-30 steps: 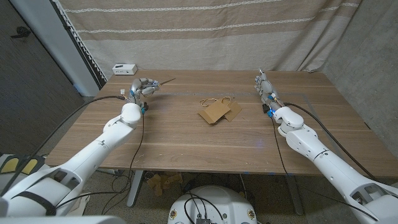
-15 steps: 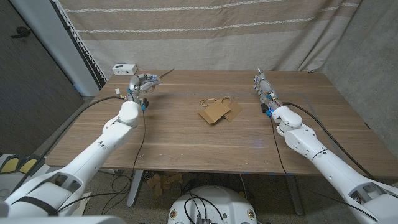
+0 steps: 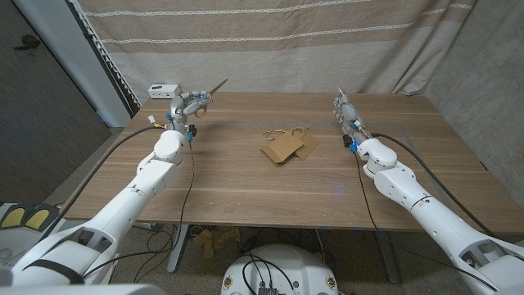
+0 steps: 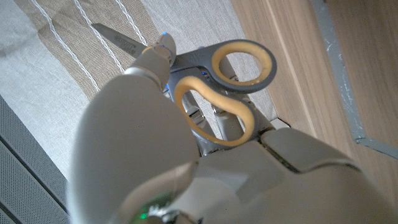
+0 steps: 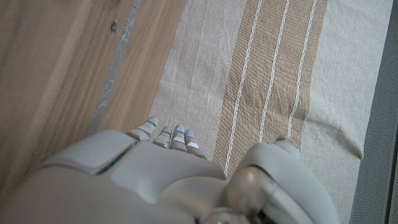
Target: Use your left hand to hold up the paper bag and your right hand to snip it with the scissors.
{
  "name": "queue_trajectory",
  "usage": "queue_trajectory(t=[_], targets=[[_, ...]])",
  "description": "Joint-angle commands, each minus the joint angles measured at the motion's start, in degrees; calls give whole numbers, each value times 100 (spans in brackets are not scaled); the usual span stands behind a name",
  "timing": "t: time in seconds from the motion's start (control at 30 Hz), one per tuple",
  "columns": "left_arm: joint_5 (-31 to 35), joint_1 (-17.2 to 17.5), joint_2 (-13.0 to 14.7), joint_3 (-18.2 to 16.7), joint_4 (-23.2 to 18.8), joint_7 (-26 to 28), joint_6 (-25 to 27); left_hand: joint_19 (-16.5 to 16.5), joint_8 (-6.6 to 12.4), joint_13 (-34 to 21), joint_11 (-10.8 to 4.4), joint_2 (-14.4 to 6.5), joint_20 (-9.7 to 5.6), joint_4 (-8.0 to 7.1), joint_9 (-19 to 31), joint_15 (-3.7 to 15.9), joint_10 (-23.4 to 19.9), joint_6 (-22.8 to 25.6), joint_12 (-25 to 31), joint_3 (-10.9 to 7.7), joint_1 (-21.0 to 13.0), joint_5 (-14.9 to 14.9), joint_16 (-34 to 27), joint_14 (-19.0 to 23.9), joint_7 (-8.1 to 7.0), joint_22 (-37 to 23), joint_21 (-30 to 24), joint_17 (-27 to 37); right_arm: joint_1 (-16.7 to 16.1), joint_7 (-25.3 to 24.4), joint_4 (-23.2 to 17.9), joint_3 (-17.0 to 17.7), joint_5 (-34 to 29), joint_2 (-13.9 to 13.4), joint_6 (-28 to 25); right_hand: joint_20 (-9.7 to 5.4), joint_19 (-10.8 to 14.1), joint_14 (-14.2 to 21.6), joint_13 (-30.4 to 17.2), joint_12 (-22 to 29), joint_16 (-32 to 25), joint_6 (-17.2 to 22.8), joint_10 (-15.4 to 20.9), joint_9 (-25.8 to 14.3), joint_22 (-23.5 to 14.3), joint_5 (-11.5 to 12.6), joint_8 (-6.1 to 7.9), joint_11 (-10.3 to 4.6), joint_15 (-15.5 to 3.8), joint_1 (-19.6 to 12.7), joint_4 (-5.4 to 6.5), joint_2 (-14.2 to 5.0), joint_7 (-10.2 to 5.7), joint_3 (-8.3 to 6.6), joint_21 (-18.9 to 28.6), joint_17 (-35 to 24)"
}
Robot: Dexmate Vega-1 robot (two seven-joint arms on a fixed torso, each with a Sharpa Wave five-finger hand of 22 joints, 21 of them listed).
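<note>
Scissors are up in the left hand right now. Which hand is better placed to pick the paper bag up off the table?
Right, probably. The right hand holds nothing, fingers extended, at the table's far right. The left hand grips the scissors, blade pointing up. The paper bag lies flat mid-table, a little nearer the right hand.

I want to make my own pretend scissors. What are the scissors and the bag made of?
Scissors: blade looks like bare grey metal with a dull shine; handle loops look like grey plastic with a soft yellowish lining, maybe rubber. The left hand holds them. Bag: matte brown paper, kraft-like, lying flat, with thin handles that look like twisted paper.
</note>
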State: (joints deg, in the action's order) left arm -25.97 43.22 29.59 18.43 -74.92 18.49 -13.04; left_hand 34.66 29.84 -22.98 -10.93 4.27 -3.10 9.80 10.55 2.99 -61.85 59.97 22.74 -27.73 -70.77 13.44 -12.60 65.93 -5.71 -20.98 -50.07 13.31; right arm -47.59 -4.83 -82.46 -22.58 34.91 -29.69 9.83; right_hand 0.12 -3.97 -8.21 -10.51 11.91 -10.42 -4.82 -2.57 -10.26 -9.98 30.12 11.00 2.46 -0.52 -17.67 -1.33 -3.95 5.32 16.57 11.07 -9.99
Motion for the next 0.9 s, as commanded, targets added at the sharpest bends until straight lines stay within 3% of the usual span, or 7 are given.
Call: queue_trajectory(t=[0.03,0.4,0.67,0.9], targets=[[-642,33,-187,-178,-52,-404,-181,-35,-31,-19,-43,-70,-687,-199,16,1088,-22,156,-14,-243,-16,-27,6,1031,177,6,-62,12,12,-31,-77,0,-38,-30,-40,3,6,-7,-17,27,-6,-52,-56,-30,-23,15,8,-10,-19,-33,-16,-41,-6,11,36,-17],[-1226,138,-272,-330,-214,-750,-163,-58,-65,-38,-43,-78,-689,-199,19,1088,-18,143,-24,-247,-16,-36,4,1030,179,25,-80,13,57,-2,-74,-35,-74,-23,-44,6,7,-5,-17,27,-5,-54,-57,-30,-23,14,7,-16,-19,-37,-18,-44,-4,12,32,-17],[-890,127,-202,-249,-267,-597,-351,-71,-85,-54,-44,-90,-689,-204,23,1088,-15,149,-30,-249,-12,-44,2,1028,208,39,-99,13,-2,-68,-136,-23,-88,-9,-12,1,12,1,-16,27,-6,-51,-56,-30,-23,14,9,-17,-16,-43,-20,-46,-3,12,30,-16],[-607,21,-363,-161,-99,-421,-651,-89,-97,-59,-46,-91,-686,-203,25,1087,-18,176,-42,-249,-8,-51,-1,1030,190,56,-111,15,-57,-222,-393,-49,-192,-75,-140,1,15,2,-16,30,-6,-48,-51,-30,-22,14,10,-19,-14,-49,-23,-49,0,11,29,-16]])
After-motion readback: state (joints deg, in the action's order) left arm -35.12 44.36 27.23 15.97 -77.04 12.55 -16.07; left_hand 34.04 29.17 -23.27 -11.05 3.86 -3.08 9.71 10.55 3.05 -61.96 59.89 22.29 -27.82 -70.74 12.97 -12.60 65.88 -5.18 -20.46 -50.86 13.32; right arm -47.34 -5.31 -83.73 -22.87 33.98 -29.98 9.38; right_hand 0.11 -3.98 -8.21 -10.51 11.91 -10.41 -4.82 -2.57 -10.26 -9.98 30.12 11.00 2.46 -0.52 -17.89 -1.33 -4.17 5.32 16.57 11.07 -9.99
